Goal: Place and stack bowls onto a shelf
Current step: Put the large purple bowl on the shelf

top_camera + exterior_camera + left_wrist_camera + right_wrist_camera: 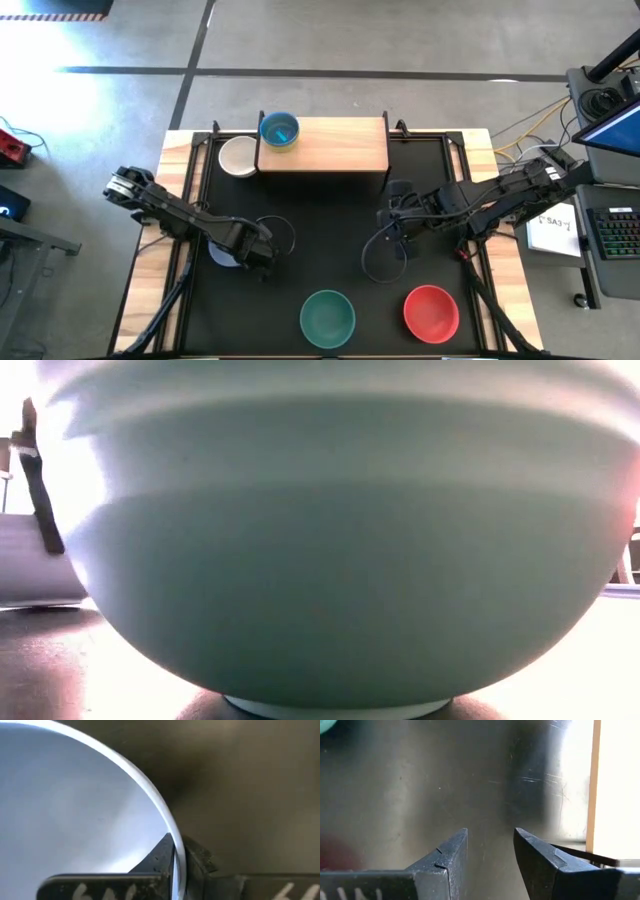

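Near edge of the table: a teal bowl sits by the middle of the near edge, a red bowl just beside it toward the near right corner. Both untouched. The teal one fills the low view, but the left gripper's finger and the lavender-blue bowl show at its left edge.

Mid table, left side: the left gripper is down at a lavender-blue bowl. The left wrist view shows its two fingers pinched on the bowl's thin rim, one inside, one outside. Jaws closed on the wall. The bowl looks to be resting on the black top; no lift visible.

Mid table, right side: the right gripper hangs over bare tabletop, fingers parted, nothing between them. Waiting.

Far edge: the shelf stands along the middle of the far edge. One blue bowl sits on its left end. A white bowl rests on the table just beside the shelf's left end, not on it.

Step in hand, as I judge it: grasp made on the lavender-blue bowl, carry not begun. Next move calls for a straight lift with the rim grip held firm, a carry toward the far edge that clears the shelf board, then a level set-down on the open board or into the blue bowl. A one-sided rim pinch may let the bowl tilt.
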Tool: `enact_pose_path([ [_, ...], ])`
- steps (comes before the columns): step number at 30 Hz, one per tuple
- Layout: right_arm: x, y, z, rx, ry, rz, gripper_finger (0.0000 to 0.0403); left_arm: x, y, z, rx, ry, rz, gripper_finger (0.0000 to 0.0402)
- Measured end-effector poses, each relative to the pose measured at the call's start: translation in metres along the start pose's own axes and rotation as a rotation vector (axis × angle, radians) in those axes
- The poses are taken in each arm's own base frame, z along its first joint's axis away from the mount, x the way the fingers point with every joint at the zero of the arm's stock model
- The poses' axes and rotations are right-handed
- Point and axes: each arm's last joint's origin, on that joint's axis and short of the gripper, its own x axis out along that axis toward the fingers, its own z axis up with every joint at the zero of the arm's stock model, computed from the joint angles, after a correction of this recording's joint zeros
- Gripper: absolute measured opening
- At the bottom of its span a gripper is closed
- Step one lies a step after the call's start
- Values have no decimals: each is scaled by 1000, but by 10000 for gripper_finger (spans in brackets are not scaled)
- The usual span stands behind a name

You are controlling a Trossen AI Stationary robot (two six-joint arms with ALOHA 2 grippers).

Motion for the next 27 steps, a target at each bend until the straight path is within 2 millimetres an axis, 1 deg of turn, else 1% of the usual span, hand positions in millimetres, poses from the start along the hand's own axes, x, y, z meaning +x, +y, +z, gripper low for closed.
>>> enact_pose_path([
  [3,0,0,0,-49,-1,0,151,-18,-14,7,94,-41,-98,2],
  [6,0,0,0,-111,-4,0,151,-46,-30,16,204,-129,-197,1],
  [10,0,0,3,-166,-31,0,151,-86,-47,26,383,-312,-286,0],
  [13,0,2,9,-210,-97,29,150,-111,-61,34,555,-446,-348,0],
  [16,-2,5,18,-277,-200,125,150,-129,-73,43,675,-550,-387,0],
  [18,-4,7,24,-329,-275,182,150,-136,-80,48,743,-585,-383,0],
  [20,-6,8,29,-371,-343,215,150,-138,-88,51,820,-581,-399,0],
  [24,-12,7,35,-428,-415,207,150,-135,-105,56,955,-522,-469,0],
  [27,-16,8,37,-471,-470,251,150,-130,-116,60,1050,-469,-486,0],
])
